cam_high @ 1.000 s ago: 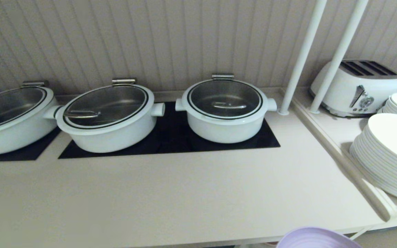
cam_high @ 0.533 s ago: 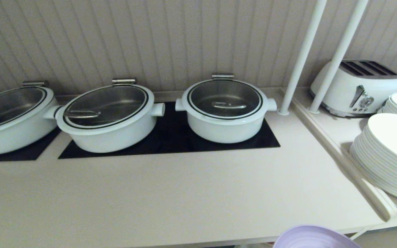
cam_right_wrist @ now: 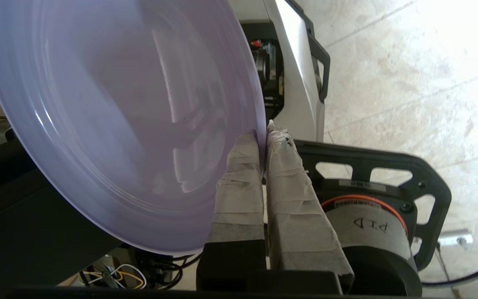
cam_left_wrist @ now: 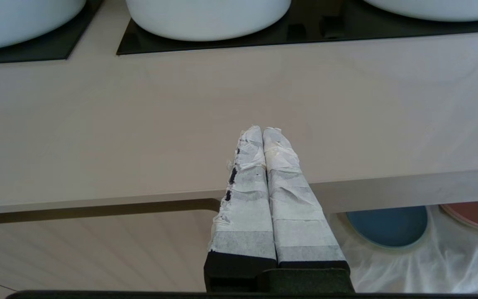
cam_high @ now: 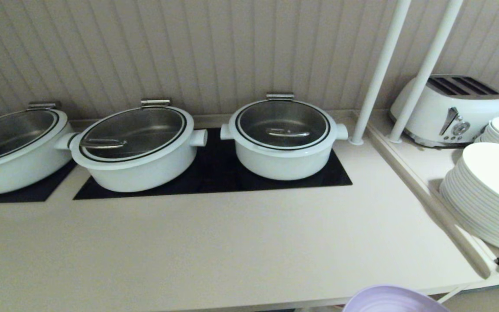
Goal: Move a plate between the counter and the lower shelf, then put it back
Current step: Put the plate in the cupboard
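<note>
The lilac plate point(cam_right_wrist: 110, 116) fills most of the right wrist view, and my right gripper point(cam_right_wrist: 262, 133) is shut on its rim, one taped finger on each side. In the head view only the plate's upper edge point(cam_high: 394, 299) peeks up at the bottom, just below the front edge of the beige counter point(cam_high: 215, 242). The left gripper point(cam_left_wrist: 262, 129) is shut and empty, parked in front of the counter's edge point(cam_left_wrist: 388, 191). The lower shelf's white cloth point(cam_left_wrist: 388, 265) shows under the counter in the left wrist view.
Three white lidded pots point(cam_high: 282, 136) stand on black hob panels point(cam_high: 215, 173) at the back. Stacked white plates point(cam_high: 487, 195) and a toaster point(cam_high: 448, 108) sit on the right side ledge behind two white poles point(cam_high: 379, 73). A blue plate point(cam_left_wrist: 386, 226) and a pink plate point(cam_left_wrist: 477, 214) lie on the cloth.
The plate's edge at the bottom of the head view has drifted slightly left. The black object at its right edge has also shifted slightly left.
</note>
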